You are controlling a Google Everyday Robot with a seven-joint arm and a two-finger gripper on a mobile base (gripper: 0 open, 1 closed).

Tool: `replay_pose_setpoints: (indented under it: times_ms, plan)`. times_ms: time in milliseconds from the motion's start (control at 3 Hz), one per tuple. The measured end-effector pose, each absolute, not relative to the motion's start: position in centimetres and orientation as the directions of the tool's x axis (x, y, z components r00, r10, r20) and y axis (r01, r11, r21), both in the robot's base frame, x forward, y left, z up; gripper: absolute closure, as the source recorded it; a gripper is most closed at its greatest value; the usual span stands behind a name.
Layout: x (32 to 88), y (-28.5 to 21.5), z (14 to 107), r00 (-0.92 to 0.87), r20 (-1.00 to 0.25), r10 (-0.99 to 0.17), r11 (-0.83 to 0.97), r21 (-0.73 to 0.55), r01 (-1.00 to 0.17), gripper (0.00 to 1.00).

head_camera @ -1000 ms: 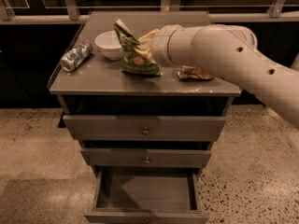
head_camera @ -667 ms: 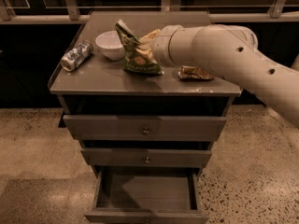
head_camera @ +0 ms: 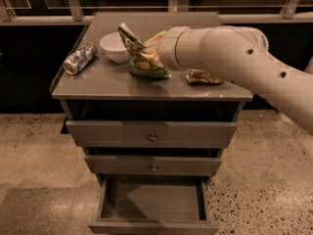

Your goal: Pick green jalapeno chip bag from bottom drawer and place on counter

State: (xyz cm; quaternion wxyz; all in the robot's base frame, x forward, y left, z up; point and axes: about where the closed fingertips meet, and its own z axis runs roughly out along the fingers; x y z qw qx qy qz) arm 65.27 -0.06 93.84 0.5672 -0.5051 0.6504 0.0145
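The green jalapeno chip bag (head_camera: 142, 58) stands crumpled on the counter (head_camera: 122, 84), its lower edge touching the surface, just right of a white bowl. My gripper (head_camera: 152, 48) is at the bag's right side, at the end of the pale arm that reaches in from the right; the bag and the wrist hide most of it. The bottom drawer (head_camera: 152, 202) is pulled out and I see nothing inside it. The two shallower drawers above it are slightly ajar.
A white bowl (head_camera: 115, 45) sits at the back left of the counter. A silver can (head_camera: 79, 58) lies on its side near the left edge. A brown-gold snack wrapper (head_camera: 204, 76) lies under my arm on the right. Speckled floor surrounds the cabinet.
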Motion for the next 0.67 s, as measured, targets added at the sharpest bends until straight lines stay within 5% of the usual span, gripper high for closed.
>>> replay_pose_setpoints:
  times_ms: [333, 667]
  plan:
    - [65.27, -0.06, 93.84, 0.154, -0.752, -0.641, 0.489, -0.554, -0.673, 0.12]
    - [65.27, -0.05, 93.84, 0.154, -0.752, -0.641, 0.489, -0.554, -0.673, 0.00]
